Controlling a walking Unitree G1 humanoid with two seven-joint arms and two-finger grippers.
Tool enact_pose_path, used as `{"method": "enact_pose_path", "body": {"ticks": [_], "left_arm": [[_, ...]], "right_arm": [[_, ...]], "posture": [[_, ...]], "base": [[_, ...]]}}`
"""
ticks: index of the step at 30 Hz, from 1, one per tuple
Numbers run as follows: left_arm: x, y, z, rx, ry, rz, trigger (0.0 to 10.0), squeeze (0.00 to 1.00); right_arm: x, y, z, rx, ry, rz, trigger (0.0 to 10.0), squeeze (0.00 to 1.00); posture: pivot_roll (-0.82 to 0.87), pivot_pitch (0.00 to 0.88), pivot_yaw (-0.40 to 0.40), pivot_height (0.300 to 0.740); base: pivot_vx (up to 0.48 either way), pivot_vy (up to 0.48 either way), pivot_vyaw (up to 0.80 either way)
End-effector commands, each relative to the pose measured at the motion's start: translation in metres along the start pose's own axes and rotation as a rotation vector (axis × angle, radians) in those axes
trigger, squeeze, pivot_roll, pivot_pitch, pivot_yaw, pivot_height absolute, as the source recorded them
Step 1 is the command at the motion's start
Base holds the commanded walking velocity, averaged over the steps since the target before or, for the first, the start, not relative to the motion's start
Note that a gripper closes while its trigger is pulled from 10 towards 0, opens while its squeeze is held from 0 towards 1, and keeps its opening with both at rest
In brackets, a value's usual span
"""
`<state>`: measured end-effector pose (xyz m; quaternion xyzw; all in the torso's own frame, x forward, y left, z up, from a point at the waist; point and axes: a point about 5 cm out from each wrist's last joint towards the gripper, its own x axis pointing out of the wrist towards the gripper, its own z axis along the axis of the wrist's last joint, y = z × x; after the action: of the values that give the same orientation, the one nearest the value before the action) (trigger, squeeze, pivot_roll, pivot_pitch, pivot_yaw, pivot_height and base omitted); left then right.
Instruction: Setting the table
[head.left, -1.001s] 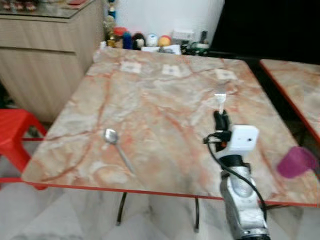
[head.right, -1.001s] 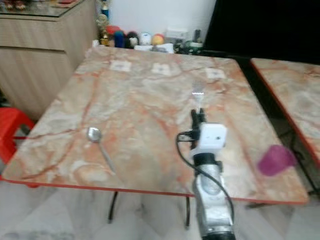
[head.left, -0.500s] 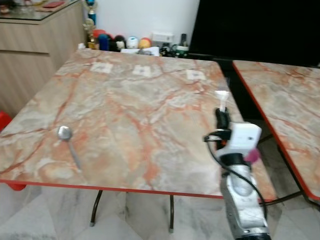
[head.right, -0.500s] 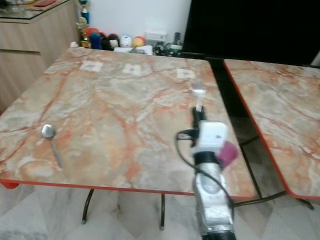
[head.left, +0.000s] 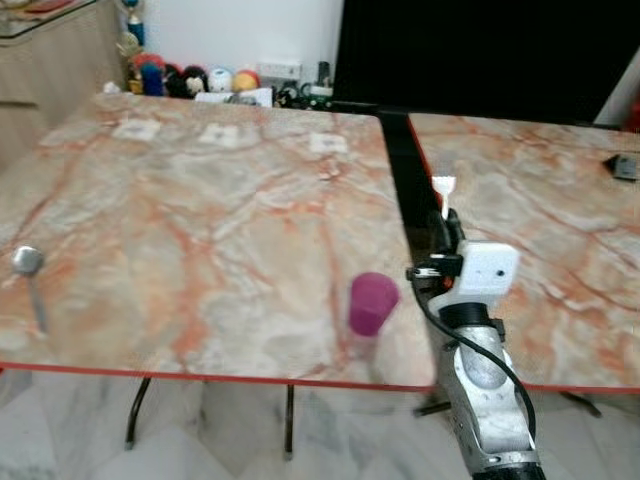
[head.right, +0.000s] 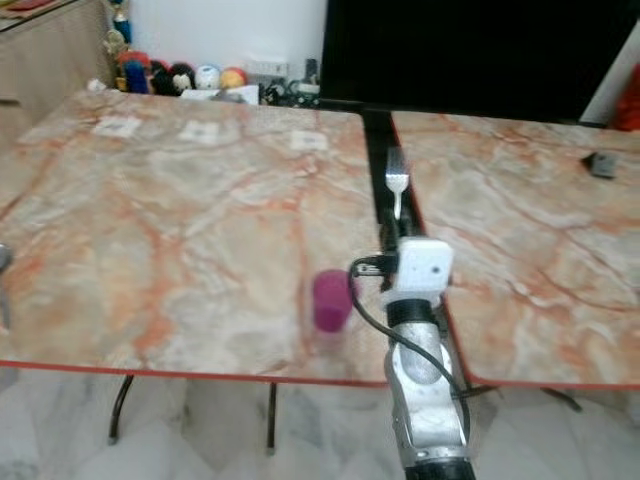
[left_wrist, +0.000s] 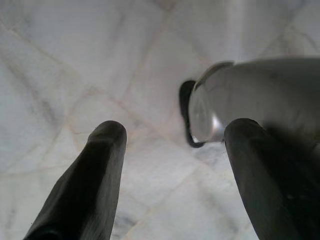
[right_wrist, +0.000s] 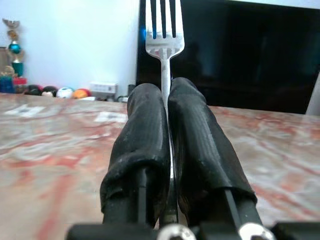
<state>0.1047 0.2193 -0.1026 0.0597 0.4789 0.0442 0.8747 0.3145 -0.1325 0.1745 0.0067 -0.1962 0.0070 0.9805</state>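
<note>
Steel fork (right_wrist: 162, 35) pinched nearly level in right tool (right_wrist: 170, 95), fingers fully closed on its handle, above the gap between desk (head.left: 200, 200) and second desk (head.left: 540, 210). Risk: cup (head.left: 371, 303) near the edge gets knocked. Left tool (left_wrist: 175, 145) hangs open, empty, over floor. Eye views add spoon (head.left: 28, 265).

The view has been swung rightward (camera motion, nothing displaced), so a second marbled orange-edged table (head.left: 520, 210) is revealed.
</note>
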Motion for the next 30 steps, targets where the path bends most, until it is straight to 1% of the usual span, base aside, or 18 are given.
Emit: {"method": "enact_pose_path", "body": {"ticks": [1, 9, 18, 30], "left_arm": [[-0.002, -0.006, -0.008, 0.013, 0.035, -0.022, 10.0, 0.00], [-0.002, -0.006, -0.008, 0.007, 0.035, -0.020, 10.0, 0.00], [-0.002, -0.006, -0.008, 0.011, 0.036, -0.022, 10.0, 0.00], [-0.002, -0.005, -0.008, 0.012, 0.037, -0.022, 10.0, 0.00]], "right_arm": [[0.000, -0.009, 0.001, -0.013, 0.000, -0.031, 10.0, 0.00], [0.000, -0.005, -0.001, -0.009, 0.007, -0.030, 10.0, 0.00], [0.000, -0.013, 0.000, -0.031, 0.011, -0.052, 10.0, 0.00], [0.001, -0.019, -0.001, -0.046, 0.016, -0.079, 10.0, 0.00]], "posture": [[0.03, 0.103, -0.045, 0.740], [0.03, 0.113, -0.044, 0.740], [0.02, 0.116, -0.040, 0.740], [0.01, 0.125, -0.037, 0.740]], "base": [[0.000, -0.472, 0.00], [0.000, -0.471, 0.00], [0.000, -0.470, 0.00], [0.000, -0.470, 0.00]]}}
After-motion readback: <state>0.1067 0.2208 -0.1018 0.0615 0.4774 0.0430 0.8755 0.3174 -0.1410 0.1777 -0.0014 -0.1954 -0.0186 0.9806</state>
